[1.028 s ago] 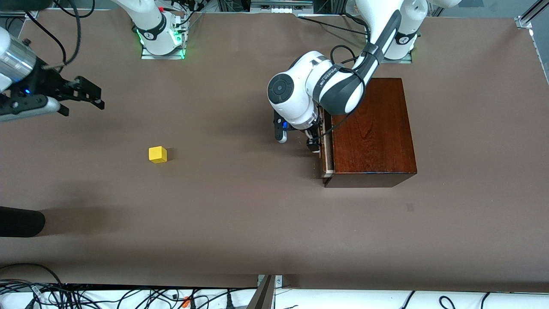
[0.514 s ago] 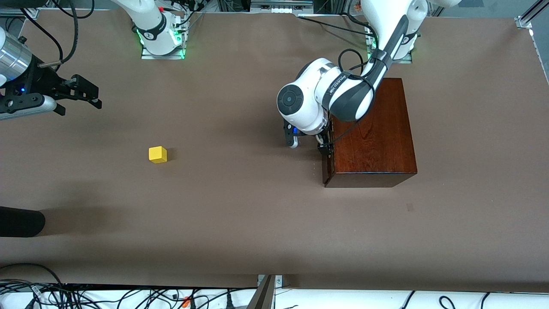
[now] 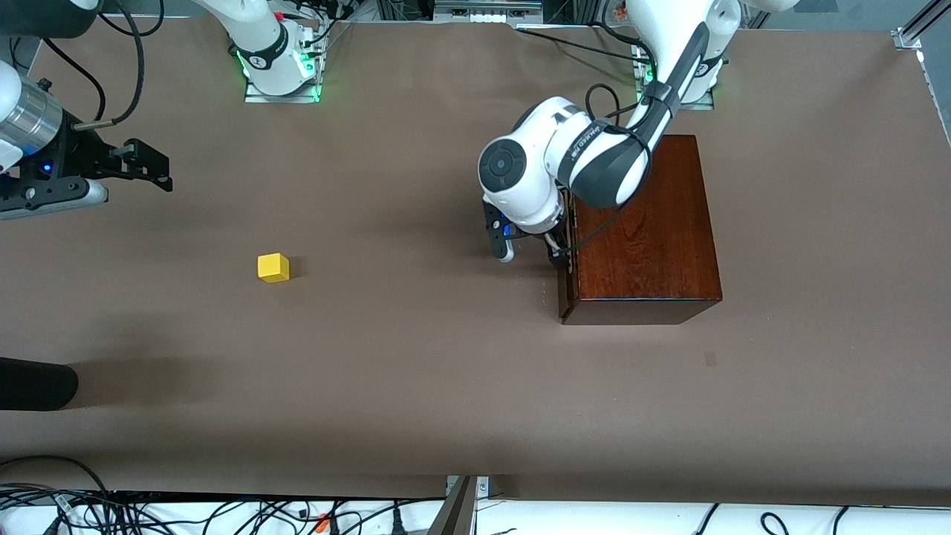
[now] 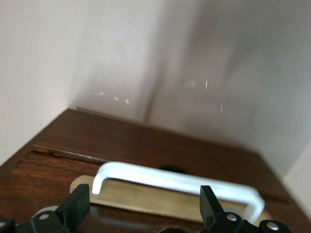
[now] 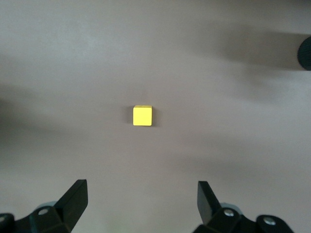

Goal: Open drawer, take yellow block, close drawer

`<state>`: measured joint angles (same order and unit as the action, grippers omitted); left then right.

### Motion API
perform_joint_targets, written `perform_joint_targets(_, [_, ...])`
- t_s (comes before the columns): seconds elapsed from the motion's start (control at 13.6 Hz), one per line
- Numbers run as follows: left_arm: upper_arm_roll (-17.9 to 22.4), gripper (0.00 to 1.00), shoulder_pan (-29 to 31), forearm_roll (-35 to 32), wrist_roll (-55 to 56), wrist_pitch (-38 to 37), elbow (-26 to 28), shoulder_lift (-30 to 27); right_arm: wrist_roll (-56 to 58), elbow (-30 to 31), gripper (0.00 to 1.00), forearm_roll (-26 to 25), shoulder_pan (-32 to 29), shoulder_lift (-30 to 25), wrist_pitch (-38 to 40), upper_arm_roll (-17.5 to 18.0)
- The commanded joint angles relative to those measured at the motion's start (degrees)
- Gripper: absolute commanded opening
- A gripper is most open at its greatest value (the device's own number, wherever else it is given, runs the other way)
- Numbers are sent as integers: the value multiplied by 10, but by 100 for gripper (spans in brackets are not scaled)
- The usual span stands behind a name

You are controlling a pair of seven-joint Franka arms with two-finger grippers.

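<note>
Sitting alone on the brown table (image 3: 416, 386) toward the right arm's end, the yellow block (image 3: 273, 267) is well apart from the wooden box (image 3: 643, 238), whose drawer (image 3: 568, 286) looks pushed in flush, though the front view shows that face only edge-on. The left hand (image 4: 141, 208) is just in front of the drawer, its fingers spread wide and clear of the white handle (image 4: 177, 182), gripping nothing. The right hand (image 5: 141, 201) hangs in the air over bare table at its own end, released, fingers wide apart, with the block in its wrist view.
</note>
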<state>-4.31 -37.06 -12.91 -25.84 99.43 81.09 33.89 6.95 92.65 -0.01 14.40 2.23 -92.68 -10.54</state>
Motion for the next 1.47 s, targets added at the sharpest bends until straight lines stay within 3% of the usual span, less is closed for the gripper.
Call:
perform_joint_targets(0.0, [-7, 100, -18, 30, 131, 13, -34, -10, 6, -23, 100, -6, -3, 7, 15, 3])
perform_joint_targets(0.22, [-10, 100, -14, 45, 248, 8, -68, -47, 5, -23, 100, -3, -2, 8, 13, 3])
perform_joint_targets(0.44, [1, 100, 6, 45, 343, -51, -70, -109, 5, -24, 100, -3, -4, 8, 13, 3])
perform_joint_targets(0.59, [3, 100, 55, 47, 367, -84, -70, -147, 5, -24, 100, -3, -4, 8, 12, 3])
perform_joint_targets(0.95, [4, 100, 189, 132, 368, -142, -60, -210, 5, -24, 100, 9, -5, 8, 11, 3])
perform_joint_targets(1.4, [90, 100, 199, 133, 356, -144, 27, -279, 5, -24, 100, 14, -7, 8, 10, 2])
